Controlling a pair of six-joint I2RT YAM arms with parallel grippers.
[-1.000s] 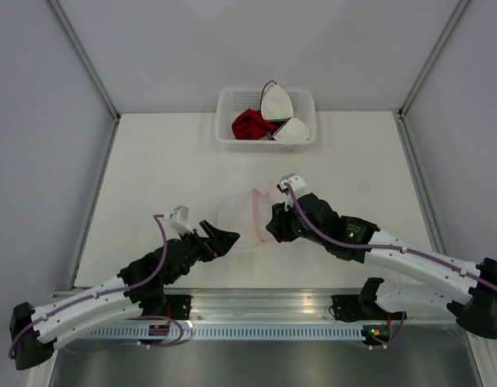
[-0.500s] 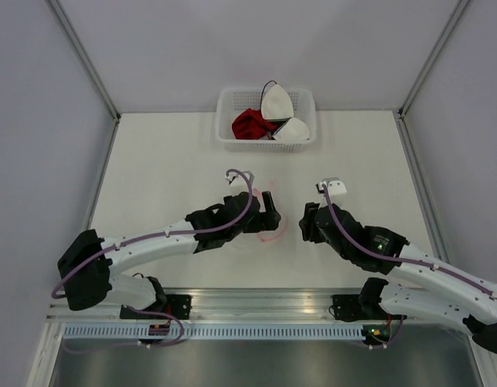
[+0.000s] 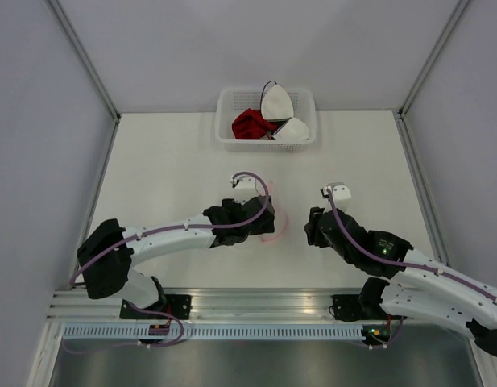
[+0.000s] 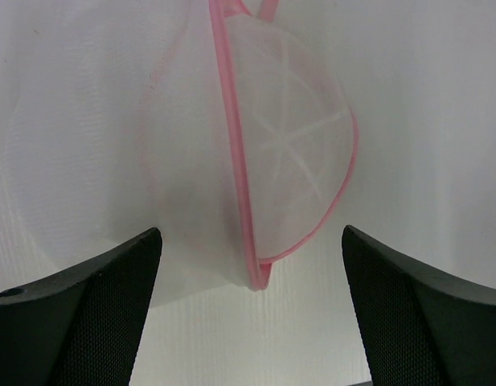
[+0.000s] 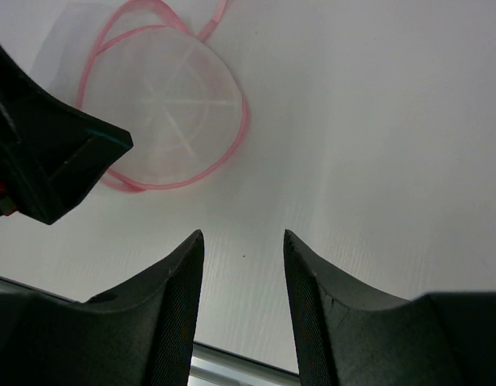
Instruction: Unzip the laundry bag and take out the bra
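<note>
Left gripper [image 4: 249, 233] has swung over the laundry bag [image 4: 292, 153] — wide open, empty; best pinch the pink trim [image 4: 241, 201] squarely at its near tip.

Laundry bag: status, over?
Left pincer open over the laundry bag, not gripping. Right pincer open, empty, beside it. Bag flat on table, zip state unclear. Nothing blocking.
</note>
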